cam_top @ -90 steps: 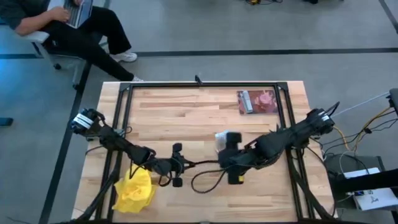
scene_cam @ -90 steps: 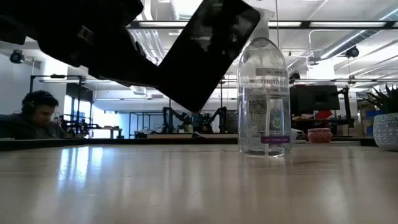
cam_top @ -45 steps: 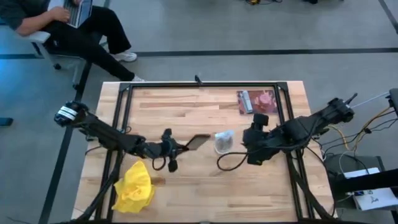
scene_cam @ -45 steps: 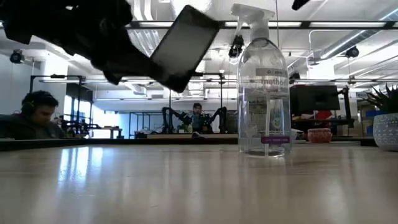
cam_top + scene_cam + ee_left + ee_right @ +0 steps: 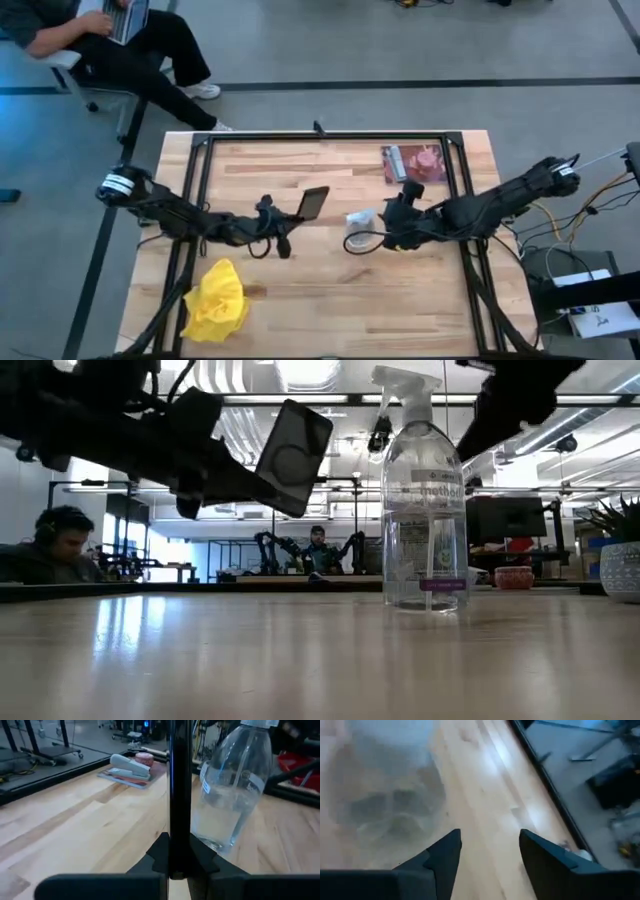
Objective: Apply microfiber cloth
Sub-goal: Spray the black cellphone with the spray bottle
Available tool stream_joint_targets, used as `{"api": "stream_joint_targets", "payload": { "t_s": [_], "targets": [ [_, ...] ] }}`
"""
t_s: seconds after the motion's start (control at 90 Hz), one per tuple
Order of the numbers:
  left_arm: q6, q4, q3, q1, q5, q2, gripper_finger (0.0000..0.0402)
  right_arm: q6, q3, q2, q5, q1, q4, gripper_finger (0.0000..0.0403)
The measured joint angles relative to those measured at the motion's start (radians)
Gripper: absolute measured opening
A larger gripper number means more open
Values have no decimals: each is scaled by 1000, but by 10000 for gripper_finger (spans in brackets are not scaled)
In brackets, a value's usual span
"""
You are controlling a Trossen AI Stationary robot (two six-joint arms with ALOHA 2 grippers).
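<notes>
Crumpled yellow microfiber cloth [image 5: 215, 304] lies at table's front-left corner.

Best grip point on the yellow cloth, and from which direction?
Pinch the raised fold at the top of the yellow cloth, coming straight down. It lies in a crumpled heap with folds standing up, near the table's front left corner, nothing on it.

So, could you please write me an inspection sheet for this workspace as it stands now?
Surface: wooden table, inside a black frame.
Job's things: microfiber cloth crumpled at the near left corner, untouched.
Clutter: clear spray bottle upright mid-table; reddish tray with small items at the far right.
Grippers: left gripper shut on a black phone, held above the table; right gripper open beside the bottle.
Cables: black loop hangs from the right arm.
Surroundings: seated person beyond the far left corner.
</notes>
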Motion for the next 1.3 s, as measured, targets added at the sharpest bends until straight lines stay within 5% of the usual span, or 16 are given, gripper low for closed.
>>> {"api": "stream_joint_targets", "payload": {
  "t_s": [0.311,0.433,0.633,0.833,1.3],
  "targets": [
    [-7,298,0,-13,-62,205,12,-122,-244,5,39,0,457,52],
    [-58,313,14,-14,-64,257,12,-106,-321,6,-31,10,616,7],
    [-79,311,70,-15,-70,324,12,-106,-367,41,-170,38,865,12],
    [-27,317,109,-33,-93,315,12,-90,-337,71,-292,40,889,2],
    [86,315,34,-133,-302,157,12,-310,-320,211,-195,27,1062,0]
  ]
}}
